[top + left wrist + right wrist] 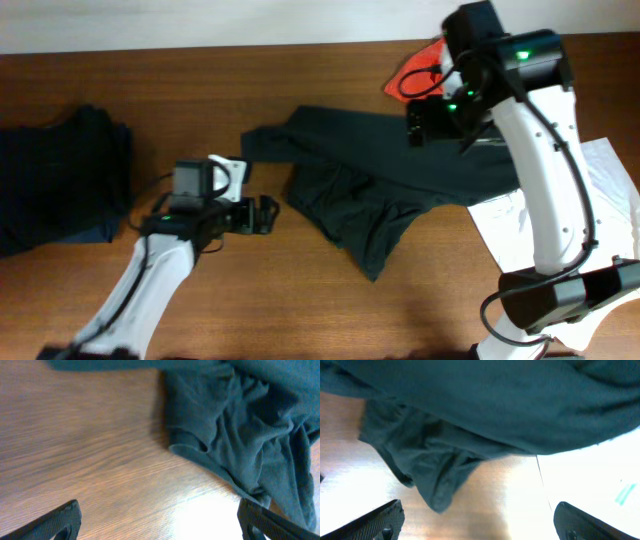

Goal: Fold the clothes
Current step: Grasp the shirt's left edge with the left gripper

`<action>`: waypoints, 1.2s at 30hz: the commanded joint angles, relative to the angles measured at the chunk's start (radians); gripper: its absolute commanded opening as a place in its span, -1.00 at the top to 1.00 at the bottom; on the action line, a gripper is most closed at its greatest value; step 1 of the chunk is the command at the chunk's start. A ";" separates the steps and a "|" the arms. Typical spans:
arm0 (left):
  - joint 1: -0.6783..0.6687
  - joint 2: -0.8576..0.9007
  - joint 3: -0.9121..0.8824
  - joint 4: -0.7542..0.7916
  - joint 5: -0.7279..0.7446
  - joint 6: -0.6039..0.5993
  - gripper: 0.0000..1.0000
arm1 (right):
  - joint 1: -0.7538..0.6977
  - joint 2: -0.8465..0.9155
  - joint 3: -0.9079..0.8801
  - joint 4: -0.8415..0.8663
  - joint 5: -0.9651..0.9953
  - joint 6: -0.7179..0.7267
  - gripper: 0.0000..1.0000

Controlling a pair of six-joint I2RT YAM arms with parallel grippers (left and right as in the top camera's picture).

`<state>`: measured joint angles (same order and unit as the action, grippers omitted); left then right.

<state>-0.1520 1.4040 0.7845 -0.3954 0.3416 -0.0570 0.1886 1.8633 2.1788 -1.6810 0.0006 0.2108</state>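
We see the black shirt (380, 190) only in part. The right arm (545, 190) crosses its right end from overhead, and both wrist views crop it at their top edges. Behind the black shirt, the orange-red shirt (410, 75) is partly hidden by that arm's wrist. To its right, the white shirt (610, 170) runs off the frame. Far to its left, the dark pile (60, 180) is cropped too. The left wrist view is blurred, and the bottom edge cuts off its fingers (62, 520).

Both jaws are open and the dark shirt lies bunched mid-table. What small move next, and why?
Probably ease the left gripper toward the near edge of the dark shirt and pinch it: the shirt lies crumpled, the left jaws stand open over bare table beside it, and the right gripper hovers open above its far side.
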 commanded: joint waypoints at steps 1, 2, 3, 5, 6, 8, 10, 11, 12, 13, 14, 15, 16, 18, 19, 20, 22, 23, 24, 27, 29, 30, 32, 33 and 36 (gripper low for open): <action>-0.080 0.132 0.011 0.096 0.021 -0.011 -0.98 | -0.057 -0.013 0.008 -0.018 -0.004 0.011 -0.97; -0.113 0.196 0.011 0.158 0.021 -0.011 -0.99 | -0.073 -0.013 0.008 -0.018 -0.029 0.011 -0.97; -0.128 0.225 0.011 0.189 0.021 -0.011 -0.98 | -0.079 -0.013 0.008 -0.018 -0.034 0.011 -0.98; -0.158 0.286 0.011 0.274 0.021 -0.011 -0.96 | -0.085 -0.013 0.008 -0.018 -0.034 0.011 -0.97; -0.169 0.307 0.011 0.309 0.020 -0.011 -0.89 | -0.085 -0.013 0.008 -0.018 -0.034 0.011 -0.97; -0.195 0.356 0.011 0.401 0.018 -0.011 -0.67 | -0.085 -0.013 0.008 -0.018 -0.034 0.011 -0.97; -0.213 0.396 0.011 0.478 0.007 -0.011 -0.21 | -0.085 -0.013 0.008 -0.018 -0.030 0.007 -0.97; -0.217 0.409 0.011 0.497 -0.023 -0.011 0.38 | -0.085 -0.013 0.008 -0.018 -0.025 0.007 -0.97; -0.216 0.414 0.011 0.505 -0.080 -0.011 0.99 | -0.085 -0.013 0.008 -0.018 -0.008 0.007 -0.97; -0.211 0.413 0.011 0.505 -0.121 -0.011 0.99 | -0.085 -0.013 0.008 -0.018 0.011 0.007 -0.97; -0.201 0.401 0.017 0.496 -0.159 -0.011 1.00 | -0.085 -0.013 0.008 -0.018 0.043 0.008 -0.97; -0.180 0.384 0.028 0.478 -0.191 -0.011 1.00 | -0.087 -0.013 0.008 -0.018 0.077 0.008 -0.97; -0.158 0.364 0.043 0.457 -0.212 -0.011 1.00 | -0.087 -0.013 0.008 -0.018 0.105 0.008 -0.97; -0.079 0.296 0.091 0.396 -0.235 -0.027 0.99 | -0.093 -0.013 0.008 -0.018 0.129 0.007 -0.97; -0.028 0.256 0.124 0.365 -0.238 -0.035 1.00 | -0.100 -0.013 0.008 -0.018 0.128 0.007 -0.97; 0.013 0.226 0.151 0.350 -0.238 -0.050 1.00 | -0.105 -0.013 0.008 -0.018 0.127 0.007 -0.97; 0.114 0.167 0.218 0.353 -0.238 -0.089 1.00 | -0.111 -0.011 0.008 -0.018 0.127 0.007 -0.97; 0.149 0.158 0.241 0.358 -0.238 -0.089 1.00 | -0.111 -0.011 0.007 -0.018 0.127 0.006 -0.97; 0.177 0.157 0.258 0.361 -0.241 -0.089 0.99 | -0.111 -0.011 0.007 -0.018 0.127 0.004 -0.97; 0.227 0.187 0.264 0.340 -0.253 -0.089 -0.90 | -0.111 -0.011 0.007 -0.018 0.113 0.004 -0.97; 0.227 0.216 0.264 0.273 -0.251 -0.089 -0.98 | -0.111 -0.011 0.007 -0.018 0.112 0.004 -0.98; 0.226 0.230 0.264 0.222 -0.249 -0.089 -0.98 | -0.111 -0.011 0.007 -0.018 0.112 0.004 -0.97; 0.221 0.254 0.264 0.117 -0.215 -0.089 -0.98 | -0.111 -0.011 0.007 -0.018 0.112 0.004 -0.98; 0.218 0.268 0.264 0.060 -0.167 -0.089 -0.98 | -0.111 -0.011 0.007 -0.018 0.109 0.004 -0.97; 0.197 0.314 0.264 -0.057 0.014 -0.089 -0.99 | -0.111 -0.011 0.007 -0.018 0.082 0.004 -0.97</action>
<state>0.0692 1.6791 1.0489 -0.3977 0.1738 -0.1398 0.0830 1.8633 2.1784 -1.6928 0.0978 0.2104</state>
